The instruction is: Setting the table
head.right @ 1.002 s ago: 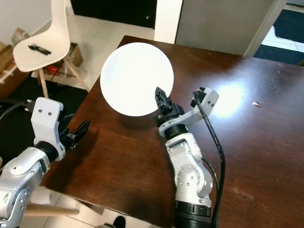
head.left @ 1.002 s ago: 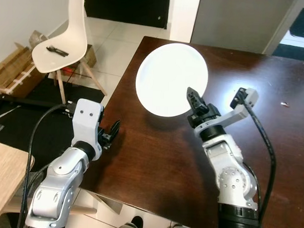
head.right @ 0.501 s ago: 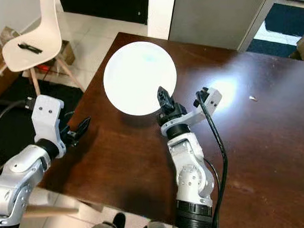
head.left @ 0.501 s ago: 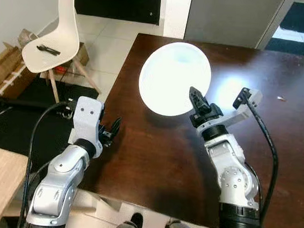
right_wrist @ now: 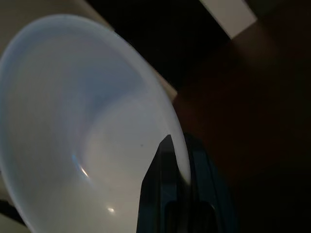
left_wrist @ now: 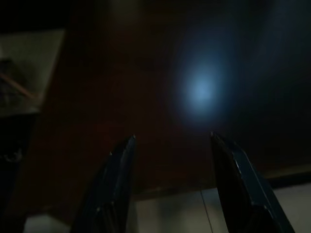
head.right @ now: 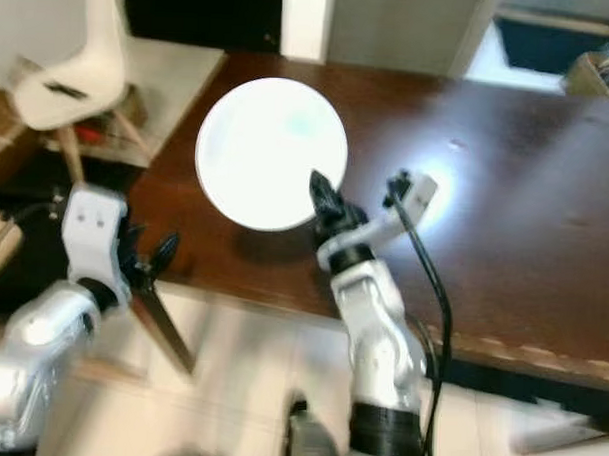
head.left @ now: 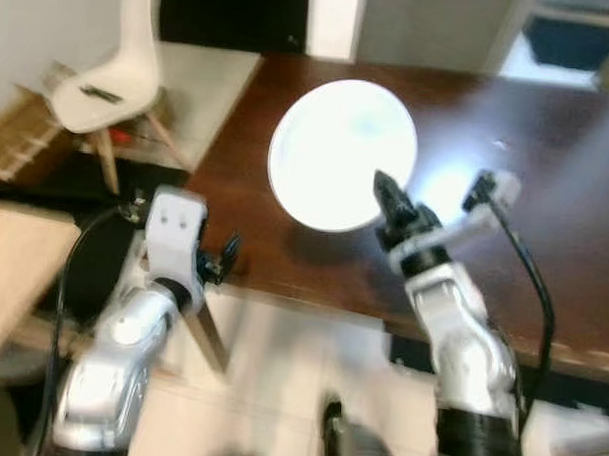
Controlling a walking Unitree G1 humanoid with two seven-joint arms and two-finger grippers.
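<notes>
The right tool point(head.left: 381, 181) is pinching the plate point(head.left: 342, 149) by its 5 o'clock rim above the surface point(head.left: 546, 196) — not yet set down; the left tool point(left_wrist: 170, 145) is hanging spread, empty.

Motion blur smears both head views, the small dark object point(head.left: 101, 93) on the white chair point(head.left: 115, 56) at ten o'clock is unidentifiable, and the left wrist view is nearly black.
</notes>
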